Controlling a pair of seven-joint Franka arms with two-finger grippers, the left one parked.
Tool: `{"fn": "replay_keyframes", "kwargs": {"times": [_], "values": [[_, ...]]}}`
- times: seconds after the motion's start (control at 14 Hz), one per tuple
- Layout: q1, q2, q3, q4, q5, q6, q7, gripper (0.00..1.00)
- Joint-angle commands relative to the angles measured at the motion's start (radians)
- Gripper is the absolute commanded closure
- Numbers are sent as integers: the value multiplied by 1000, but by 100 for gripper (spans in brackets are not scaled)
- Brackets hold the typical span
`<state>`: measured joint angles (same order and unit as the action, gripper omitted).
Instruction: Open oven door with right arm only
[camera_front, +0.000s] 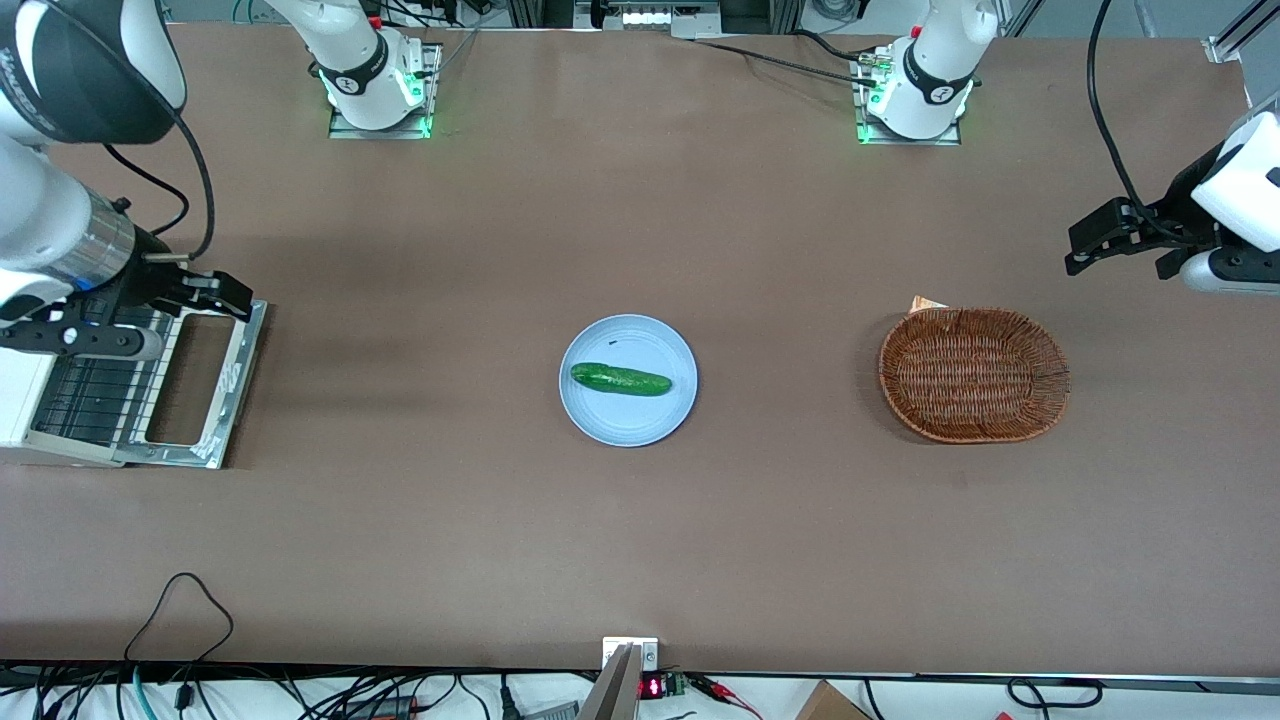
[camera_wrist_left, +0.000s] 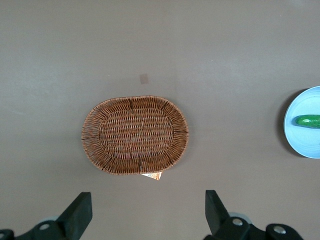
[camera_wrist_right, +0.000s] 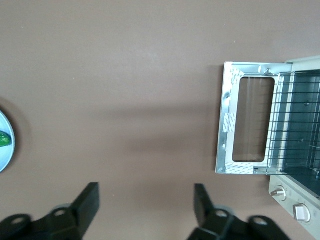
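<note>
Bright, even overhead light, sharp focus, soft blurred shadows across the brown table (camera_front: 640, 520), no glare.

A: Where does the oven door (camera_wrist_right: 247, 125) stand?
B: Folded down flat on the table (camera_wrist_right: 125, 75), hinged to the toaster oven (camera_wrist_right: 300, 135), its wire rack (camera_wrist_right: 295, 122) exposed.
A: The gripper (camera_wrist_right: 145, 202)?
B: Fingers (camera_wrist_right: 90, 200) spread apart, above bare table beside the door, holding nothing.
</note>
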<state>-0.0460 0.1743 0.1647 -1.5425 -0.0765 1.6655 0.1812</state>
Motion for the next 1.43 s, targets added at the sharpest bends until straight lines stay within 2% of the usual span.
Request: {"fn": "replay_keyframes", "kwargs": {"times": [0.0, 0.29, 1.36], "values": [[-3, -13, 4, 13, 17, -20, -16, 1], [-5, -32, 12, 13, 41, -35, -120, 1], [-5, -42, 12, 32, 43, -58, -124, 1]]}}
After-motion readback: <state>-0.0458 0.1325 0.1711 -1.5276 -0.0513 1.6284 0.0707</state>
